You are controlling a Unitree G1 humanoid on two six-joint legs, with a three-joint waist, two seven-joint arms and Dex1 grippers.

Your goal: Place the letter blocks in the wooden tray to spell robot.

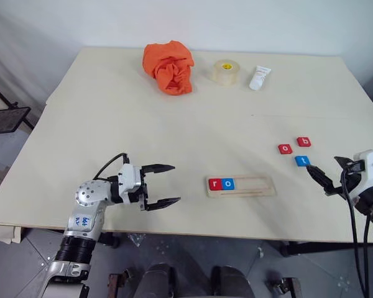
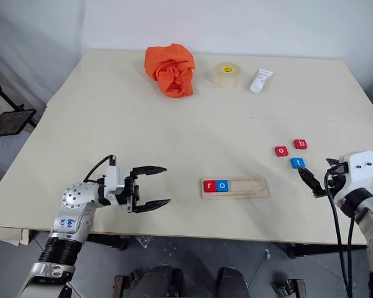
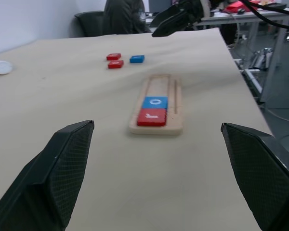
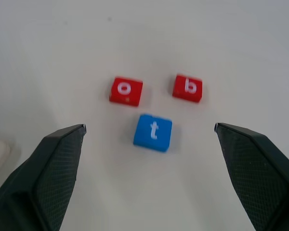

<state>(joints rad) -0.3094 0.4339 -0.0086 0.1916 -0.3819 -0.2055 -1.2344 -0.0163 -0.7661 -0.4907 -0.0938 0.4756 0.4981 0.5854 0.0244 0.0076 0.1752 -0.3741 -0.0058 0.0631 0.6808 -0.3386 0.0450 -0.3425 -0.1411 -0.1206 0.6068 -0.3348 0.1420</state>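
We see the long pale-wood tray [image 1: 241,185] on the desk [image 1: 174,124] holding a red r and blue o, while the red b block [image 4: 187,88] — needed next, we judge — lies just beyond our right gripper [image 4: 149,139], both grippers' fingers spread empty.

Wooden tray [image 1: 255,187] holds red r [image 1: 214,184], blue o [image 1: 228,184] — red o [image 1: 285,148], red b [image 1: 303,141], blue t [image 1: 302,161] loose nearby.

White "r" on red block [image 1: 214,184] and "o" on blue block [image 1: 228,184], lower centre; right of frame: "o" on red [image 4: 125,91], "b" on red [image 4: 187,88], "t" on blue [image 4: 153,132].
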